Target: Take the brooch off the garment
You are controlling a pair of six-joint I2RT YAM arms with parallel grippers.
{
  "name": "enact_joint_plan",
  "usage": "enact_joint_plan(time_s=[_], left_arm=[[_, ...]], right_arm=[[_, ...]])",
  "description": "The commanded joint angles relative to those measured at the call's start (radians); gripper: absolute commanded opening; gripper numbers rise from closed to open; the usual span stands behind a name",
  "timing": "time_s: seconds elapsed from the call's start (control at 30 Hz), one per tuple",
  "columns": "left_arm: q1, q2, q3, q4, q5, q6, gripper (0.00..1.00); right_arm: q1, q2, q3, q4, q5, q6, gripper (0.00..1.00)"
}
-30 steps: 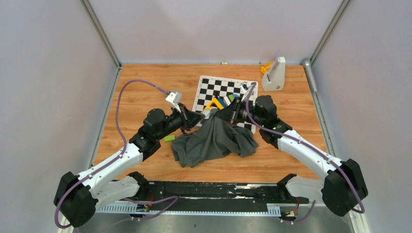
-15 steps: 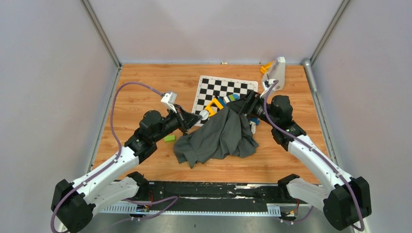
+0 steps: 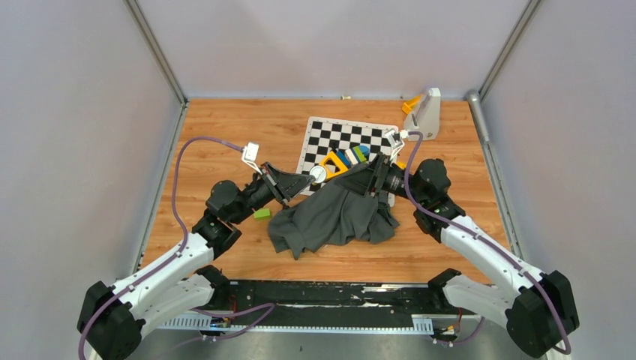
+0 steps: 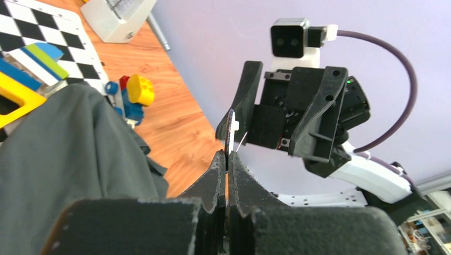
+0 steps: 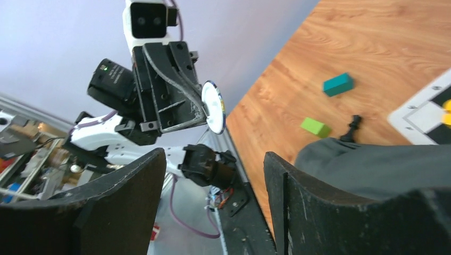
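Note:
The brooch [image 3: 317, 174] is a small round white disc. My left gripper [image 3: 303, 180] is shut on its edge and holds it in the air, just left of the garment. The left wrist view shows the brooch [image 4: 230, 133] edge-on above the shut gripper [image 4: 226, 158], its thin pin sticking out, apart from the cloth. The garment [image 3: 337, 217], a dark grey shirt, lies crumpled mid-table. My right gripper [image 3: 373, 180] hovers open over the garment's far right edge, nothing between its fingers. From the right wrist, the brooch [image 5: 214, 106] shows beyond the open gripper [image 5: 215, 159].
A chequered board [image 3: 346, 136] lies behind the garment with yellow, blue and green toy blocks [image 3: 341, 157] on it. A green block [image 3: 261, 214] sits left of the shirt. A grey stand [image 3: 422, 116] is at back right. Duplo pieces [image 4: 130, 93] lie by the shirt.
The right gripper opened, let the cloth go and drew back to the right; the garment slumped down. The left gripper rose a little with the brooch.

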Motion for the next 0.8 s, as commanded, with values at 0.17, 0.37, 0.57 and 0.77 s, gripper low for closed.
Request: enact_joint_plan(time_s=[0.17, 0.37, 0.57, 0.77], left_arm=[[0.005, -0.017, 0.006, 0.125, 0.031, -0.08, 0.0], [0.005, -0.016, 0.004, 0.131, 0.035, -0.078, 0.0], [0.004, -0.014, 0.003, 0.136, 0.04, -0.075, 0.0], [0.005, -0.01, 0.003, 0.149, 0.054, -0.074, 0.0]], right_arm=[[0.105, 0.094, 0.103, 0.149, 0.03, 0.092, 0.63], [0.13, 0.138, 0.142, 0.17, 0.031, 0.091, 0.54], [0.134, 0.156, 0.151, 0.169, 0.044, 0.091, 0.39], [0.135, 0.167, 0.159, 0.164, 0.054, 0.091, 0.29]])
